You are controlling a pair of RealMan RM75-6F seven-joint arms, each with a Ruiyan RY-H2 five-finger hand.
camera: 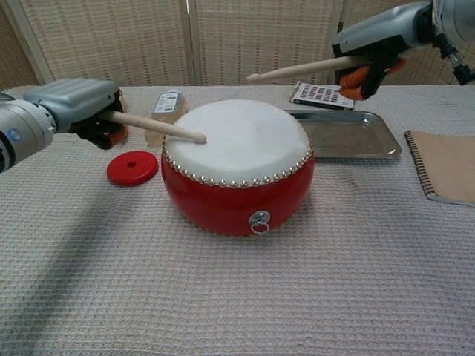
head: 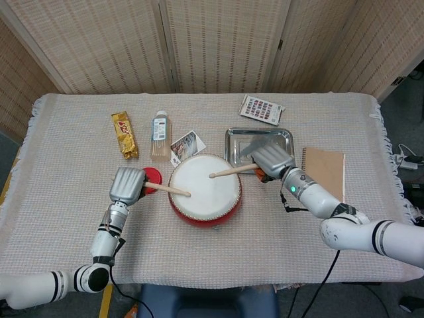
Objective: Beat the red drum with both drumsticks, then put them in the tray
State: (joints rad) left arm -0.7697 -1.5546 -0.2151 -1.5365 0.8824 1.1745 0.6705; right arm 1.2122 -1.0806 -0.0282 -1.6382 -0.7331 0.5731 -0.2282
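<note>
Chest view, left hand (camera: pixel 78 104) gripping drumstick (camera: pixel 152 126) on red drum (camera: pixel 236 174), right hand (camera: pixel 371 44) gripping raised drumstick (camera: pixel 297 70)

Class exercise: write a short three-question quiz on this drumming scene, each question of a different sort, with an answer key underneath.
1. True or false: the left hand's drumstick tip is down on the red drum's skin.
2. Which stick is raised above the drum? A. left hand's B. right hand's
3. Fill in: the metal tray holds ___ drumsticks.

Key: 1 true; 2 B, the right drumstick is in the air; 3 no.
</note>
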